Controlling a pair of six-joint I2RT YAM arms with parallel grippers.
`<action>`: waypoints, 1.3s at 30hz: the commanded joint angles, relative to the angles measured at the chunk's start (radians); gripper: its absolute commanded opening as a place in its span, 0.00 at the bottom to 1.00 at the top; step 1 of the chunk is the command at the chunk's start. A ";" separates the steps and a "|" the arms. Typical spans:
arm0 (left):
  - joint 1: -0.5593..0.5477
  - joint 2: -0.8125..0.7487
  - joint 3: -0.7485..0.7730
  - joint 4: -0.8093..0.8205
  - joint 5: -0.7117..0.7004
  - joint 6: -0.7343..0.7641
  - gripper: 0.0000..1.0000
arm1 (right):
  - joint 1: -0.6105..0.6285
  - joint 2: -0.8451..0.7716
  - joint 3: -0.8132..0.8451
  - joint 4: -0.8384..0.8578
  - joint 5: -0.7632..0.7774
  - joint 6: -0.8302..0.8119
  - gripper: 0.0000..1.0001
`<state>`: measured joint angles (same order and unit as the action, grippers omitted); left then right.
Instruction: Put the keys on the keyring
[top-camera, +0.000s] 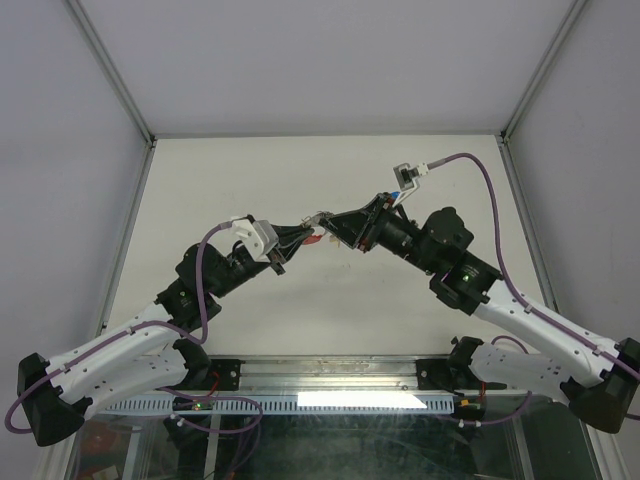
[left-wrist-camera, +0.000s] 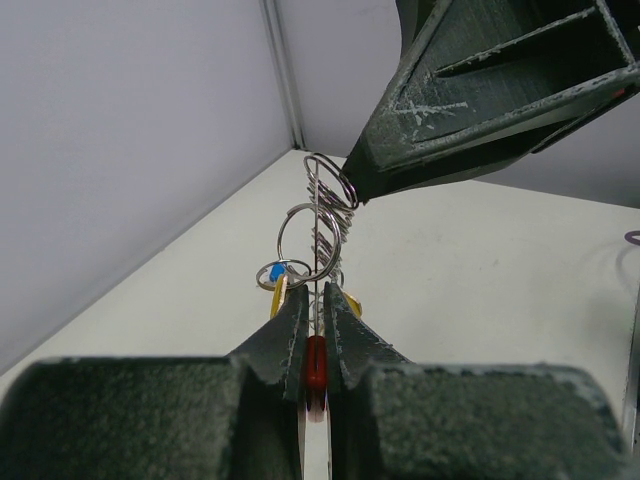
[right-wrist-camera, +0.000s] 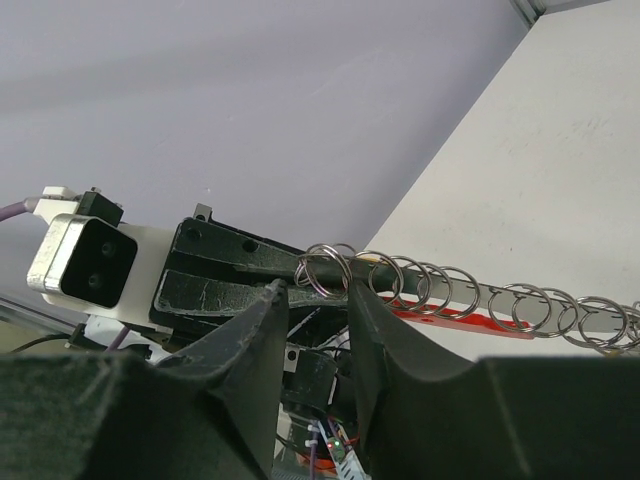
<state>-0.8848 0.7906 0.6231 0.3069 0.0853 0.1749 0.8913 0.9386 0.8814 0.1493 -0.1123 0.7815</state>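
silvery wire of the keyring (left-wrist-camera: 322, 215) is drawn out into a loose spiral, hanging in the air above the surface (top-camera: 250, 180) between both arms. my right gripper (right-wrist-camera: 316, 288) is partly open around its end loop, not yet gripping it. my left gripper (left-wrist-camera: 315, 300) is clamped on the red key (left-wrist-camera: 316, 362), i judge to wind it along the coils. blue and yellow keys (left-wrist-camera: 276, 280) dangle from the wire just beside it.
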 joint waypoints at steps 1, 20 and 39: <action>-0.008 -0.012 0.039 0.066 0.022 -0.006 0.00 | -0.003 0.005 0.032 0.105 -0.020 0.019 0.32; -0.008 -0.002 0.047 0.063 0.034 0.000 0.00 | -0.003 0.027 0.045 0.071 -0.008 0.013 0.31; -0.008 0.007 0.047 0.056 0.019 -0.002 0.00 | -0.003 -0.003 0.021 0.106 -0.020 0.008 0.05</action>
<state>-0.8845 0.7963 0.6258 0.3145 0.0875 0.1749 0.8848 0.9634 0.8814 0.1860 -0.1165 0.7914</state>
